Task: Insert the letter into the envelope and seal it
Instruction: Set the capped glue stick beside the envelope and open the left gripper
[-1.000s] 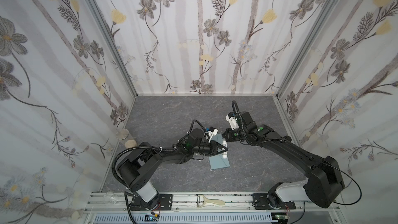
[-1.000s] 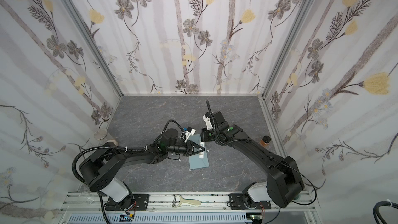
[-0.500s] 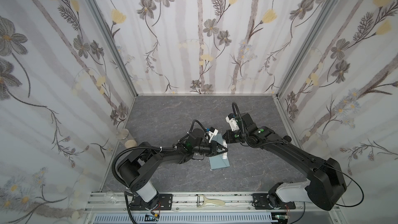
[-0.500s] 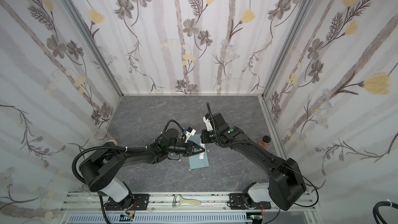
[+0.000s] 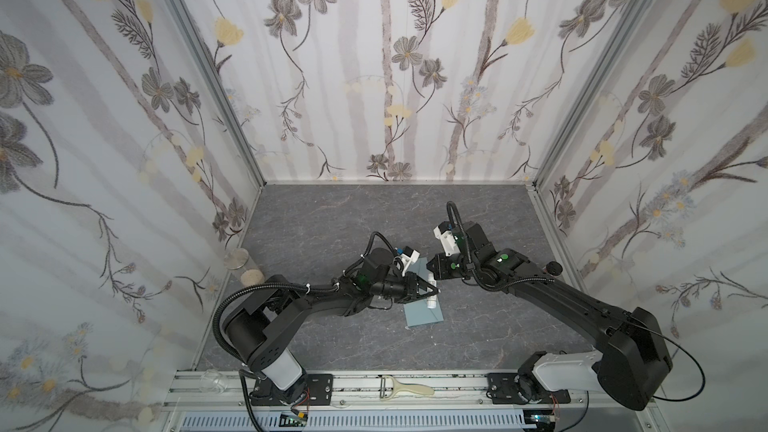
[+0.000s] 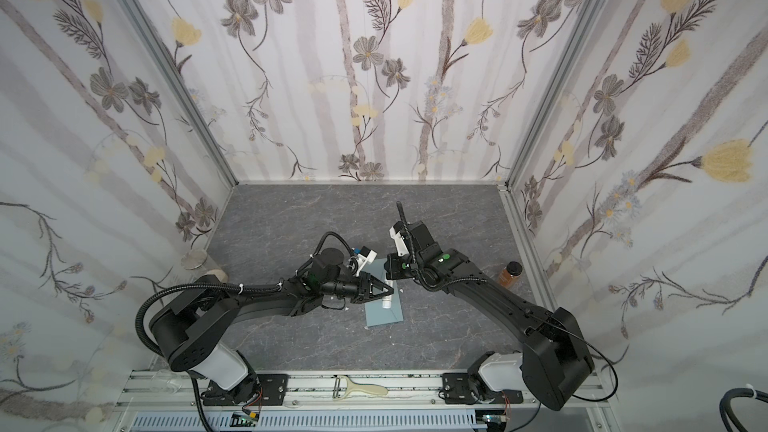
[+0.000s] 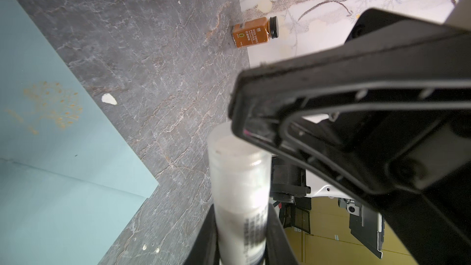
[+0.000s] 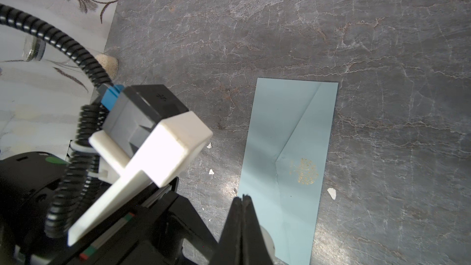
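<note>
The envelope (image 8: 288, 149) is laid flat on the counter (image 5: 353, 222), its pointed flap folded down. The letter is seen nowhere and is judged already inside. An uncapped glue stick (image 7: 239, 187) is clamped in the left pincer (image 5: 433, 290) over the envelope. The right pincer (image 8: 242, 198) is clenched empty near its edge. Whether the flap is glued cannot be told, so sealing is judged unfinished.

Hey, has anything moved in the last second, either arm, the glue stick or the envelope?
The right arm shifted slightly toward the front, and the glue stick moved a little. The left gripper still holds the glue stick in its jaws near the edge of the envelope. The right gripper stays shut close by, and the envelope lies where it was.
</note>
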### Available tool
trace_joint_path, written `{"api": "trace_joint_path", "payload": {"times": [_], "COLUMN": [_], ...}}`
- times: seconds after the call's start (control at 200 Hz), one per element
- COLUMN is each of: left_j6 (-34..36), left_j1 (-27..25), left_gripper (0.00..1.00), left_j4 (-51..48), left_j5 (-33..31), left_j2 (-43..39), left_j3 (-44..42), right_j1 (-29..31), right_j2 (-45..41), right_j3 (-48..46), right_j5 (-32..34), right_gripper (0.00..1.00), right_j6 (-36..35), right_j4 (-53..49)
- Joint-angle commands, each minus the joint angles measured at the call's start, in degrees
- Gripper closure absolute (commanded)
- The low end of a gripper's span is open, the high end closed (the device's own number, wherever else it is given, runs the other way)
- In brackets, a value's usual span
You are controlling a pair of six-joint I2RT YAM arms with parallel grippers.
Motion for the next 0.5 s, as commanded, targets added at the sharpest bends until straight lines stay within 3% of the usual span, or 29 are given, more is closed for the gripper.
{"api": "trace_joint_path", "payload": {"times": [0.0, 0.245, 0.495], "left_j6": [0.83, 0.83, 1.18], "left_j1": [0.3, 0.3, 0.3], "left_gripper": [1.0, 1.0, 1.0], "left_j4": [3.87, 3.7, 3.43], "left_j5": [-1.75, -2.11, -2.67], "left_j2": [-0.75, -1.81, -2.23], "left_j3": [-0.01, -0.64, -0.62], "right_j1": [0.24, -0.17, 0.03], "right_j2": [-0.22, 1.14, 1.68], "right_j3": [-0.36, 1.95, 2.12], "right_j5": [-0.27, 2.92, 1.75], "right_gripper": [1.0, 1.0, 1.0], "right_j6": [0.91, 0.62, 0.31], "right_j4": [-1.38, -1.63, -1.8]}}
